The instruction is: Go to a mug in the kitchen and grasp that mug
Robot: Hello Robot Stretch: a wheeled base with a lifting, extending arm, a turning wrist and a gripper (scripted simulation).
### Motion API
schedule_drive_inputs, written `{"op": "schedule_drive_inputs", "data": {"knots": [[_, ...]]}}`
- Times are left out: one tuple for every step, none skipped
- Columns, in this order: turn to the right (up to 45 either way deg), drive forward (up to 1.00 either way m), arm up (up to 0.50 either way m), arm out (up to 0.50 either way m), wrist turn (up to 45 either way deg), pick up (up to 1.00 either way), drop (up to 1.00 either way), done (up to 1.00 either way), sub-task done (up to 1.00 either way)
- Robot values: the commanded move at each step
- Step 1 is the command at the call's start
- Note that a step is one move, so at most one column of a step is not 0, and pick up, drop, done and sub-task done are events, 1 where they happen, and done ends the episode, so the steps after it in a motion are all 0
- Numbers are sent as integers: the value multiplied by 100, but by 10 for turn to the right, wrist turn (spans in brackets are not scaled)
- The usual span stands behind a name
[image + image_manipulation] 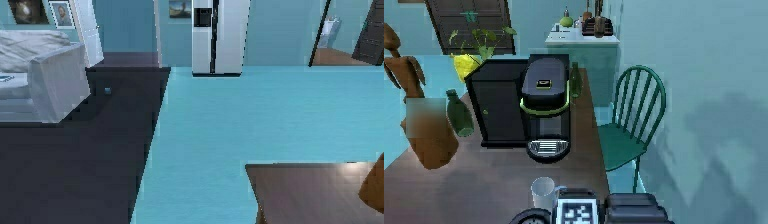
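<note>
A small pale cup-shaped thing (542, 190), possibly the mug, stands on the brown table (589, 130) near its front edge. Just below it, at the arm side view's bottom edge, is the gripper's dark body (532, 216), with a white marked square (579, 212) to its right. The gripper's far end is cut off by the edge, so I cannot tell whether it holds anything. Whether it touches the cup cannot be told.
Behind the cup stand a black-and-green coffee machine (546, 105), a black box (496, 100) and a green bottle (458, 113). A green chair (629, 115) stands beside the table. The forward view has a white fridge (218, 38), a white sofa (40, 80) and the table's corner (310, 195).
</note>
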Motion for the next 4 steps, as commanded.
{"op": "schedule_drive_inputs", "data": {"knots": [[0, 0, 0, 12, 0, 0, 0, 0, 0], [0, 0, 0, 0, 450, 0, 0, 0, 0], [0, 0, 0, 0, 450, 0, 0, 0, 0], [0, 0, 0, 0, 450, 0, 0, 0, 0]]}}
